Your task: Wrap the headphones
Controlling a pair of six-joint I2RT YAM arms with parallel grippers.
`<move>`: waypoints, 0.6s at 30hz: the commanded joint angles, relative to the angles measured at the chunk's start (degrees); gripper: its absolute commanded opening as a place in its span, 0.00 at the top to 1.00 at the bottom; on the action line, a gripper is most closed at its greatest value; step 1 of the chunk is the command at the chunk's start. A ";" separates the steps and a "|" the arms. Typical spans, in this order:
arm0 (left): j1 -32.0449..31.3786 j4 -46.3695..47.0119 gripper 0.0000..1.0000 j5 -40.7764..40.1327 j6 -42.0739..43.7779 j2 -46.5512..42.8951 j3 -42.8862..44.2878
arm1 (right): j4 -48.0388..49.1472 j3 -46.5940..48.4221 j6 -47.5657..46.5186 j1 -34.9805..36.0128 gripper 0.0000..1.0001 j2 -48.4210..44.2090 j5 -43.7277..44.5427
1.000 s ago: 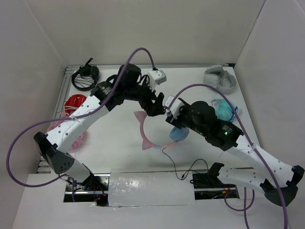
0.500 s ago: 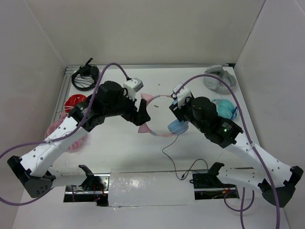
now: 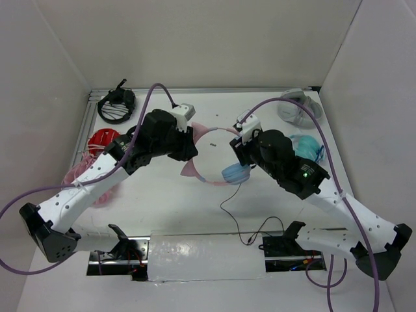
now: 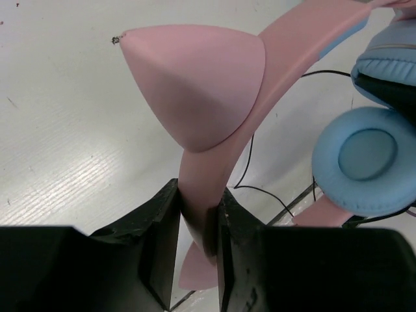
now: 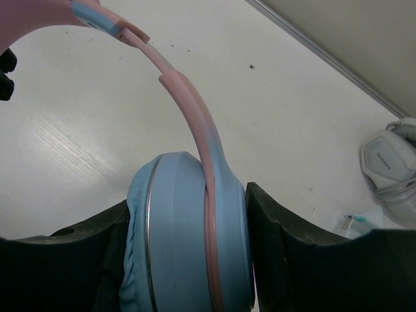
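Observation:
The headphones (image 3: 211, 132) have a thin pink headband with cat ears (image 4: 195, 91), light-blue ear cups and a thin black cable (image 3: 229, 209). They are held up over the middle of the table between both arms. My left gripper (image 3: 190, 156) is shut on the pink headband (image 4: 203, 195) just below one cat ear. My right gripper (image 3: 239, 166) is shut on one light-blue ear cup (image 5: 185, 234), a finger on each side. The other ear cup (image 4: 361, 156) shows in the left wrist view. The cable hangs down and trails toward the near edge.
Grey-white headphones (image 3: 298, 107) and teal headphones (image 3: 311, 148) lie at the back right. Black headphones (image 3: 116, 104), red headphones (image 3: 101, 138) and pink ones (image 3: 84, 177) lie along the left side. A strip of bubble wrap (image 3: 205, 260) covers the near edge.
My left gripper swung back from beside the right gripper to the headband and closed on it. The right gripper turned the headphones, bringing the held ear cup slightly right and up.

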 commanded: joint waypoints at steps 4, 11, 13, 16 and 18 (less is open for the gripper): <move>-0.51 2.50 0.86 0.60 1.25 1.05 0.12 | 3.97 4.06 2.75 0.65 1.00 0.98 -2.14; -0.78 0.75 1.00 -6.94 -0.41 2.37 2.31 | 3.80 4.76 2.57 2.15 0.70 1.69 -3.45; -0.78 0.57 1.00 -9.41 -1.30 2.29 3.36 | 3.97 5.64 2.66 2.15 0.19 1.69 -3.90; -0.78 0.31 1.00 -12.94 -2.35 1.93 6.52 | 5.02 8.71 3.79 2.23 0.00 0.81 -4.16; -0.69 0.39 1.00 -15.22 -2.27 1.41 7.76 | 6.16 9.68 4.41 2.15 0.00 -0.85 -3.28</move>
